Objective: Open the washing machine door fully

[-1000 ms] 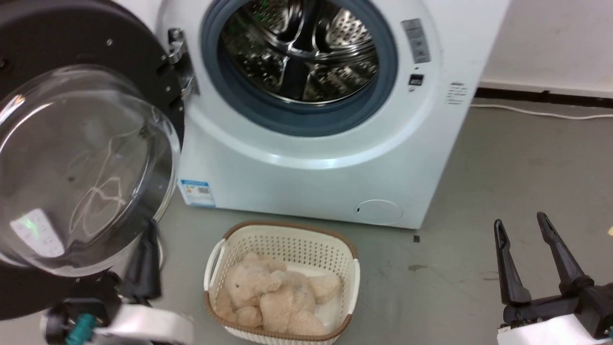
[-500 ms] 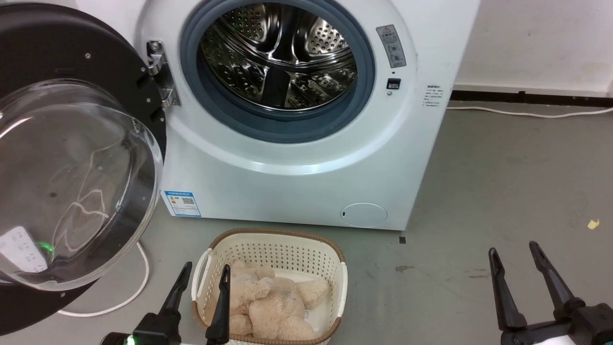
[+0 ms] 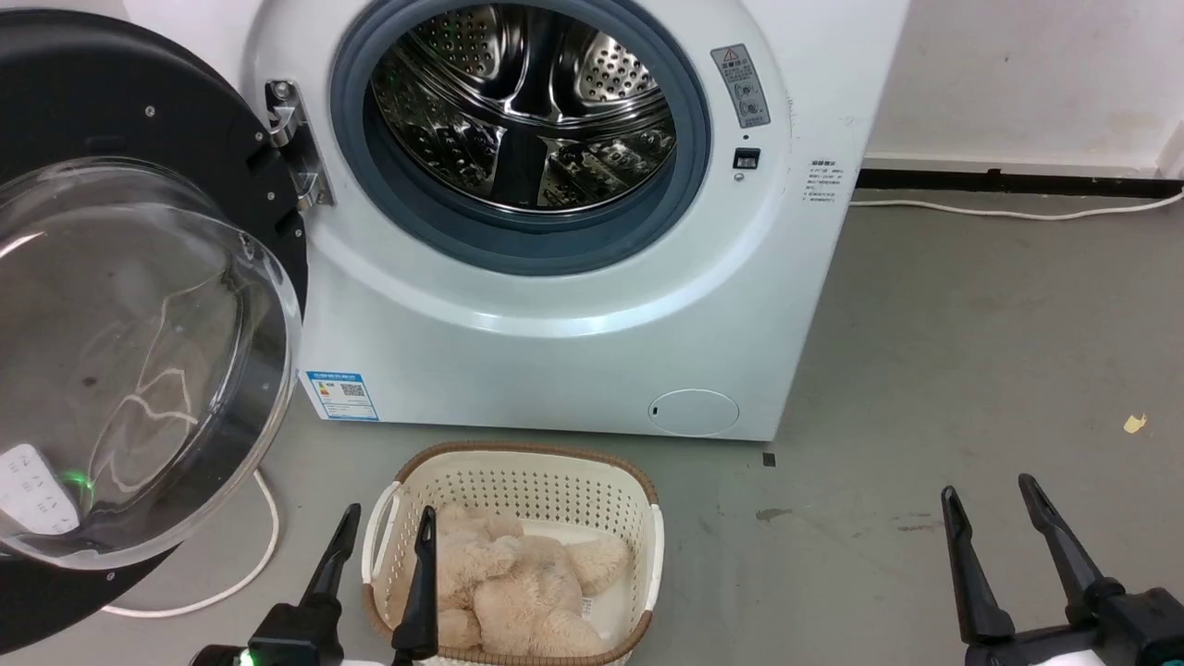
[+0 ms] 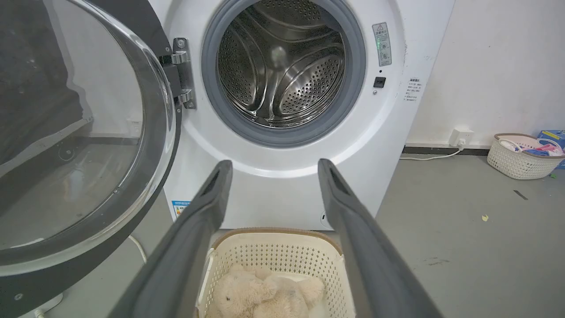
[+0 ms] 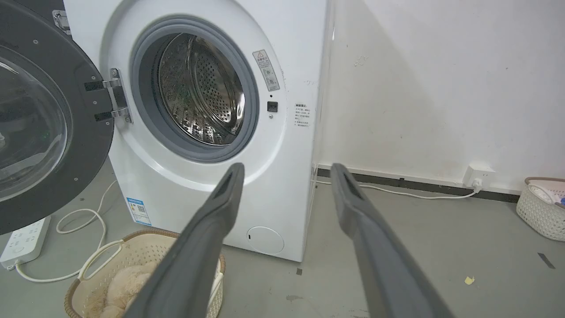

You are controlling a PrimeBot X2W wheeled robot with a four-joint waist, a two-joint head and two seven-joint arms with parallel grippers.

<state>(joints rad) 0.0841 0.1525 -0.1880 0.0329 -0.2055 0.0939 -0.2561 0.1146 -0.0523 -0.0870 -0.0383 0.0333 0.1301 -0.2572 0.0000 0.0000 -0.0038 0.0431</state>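
Note:
The washing machine door (image 3: 120, 305) stands swung out to the left on its metal hinge (image 3: 294, 143), a black disc with a clear bulging glass bowl (image 4: 75, 132). It also shows in the right wrist view as the door (image 5: 48, 128). The steel drum (image 3: 523, 106) lies exposed. My left gripper (image 3: 388, 523) is open at the lower left, above the basket's near left corner, touching nothing. My right gripper (image 3: 990, 495) is open at the lower right over bare floor, well apart from the machine.
A cream laundry basket (image 3: 518, 472) holding a beige plush bear (image 3: 518, 583) sits on the floor before the white machine (image 3: 555, 351). A white cable (image 3: 250, 555) and power strip (image 5: 20, 240) lie under the door. Another basket (image 4: 521, 154) stands by the wall.
My left arm has come away from under the door's lower edge and now sits open by the basket. The camera view has shifted, sliding the machine leftward in the picture.

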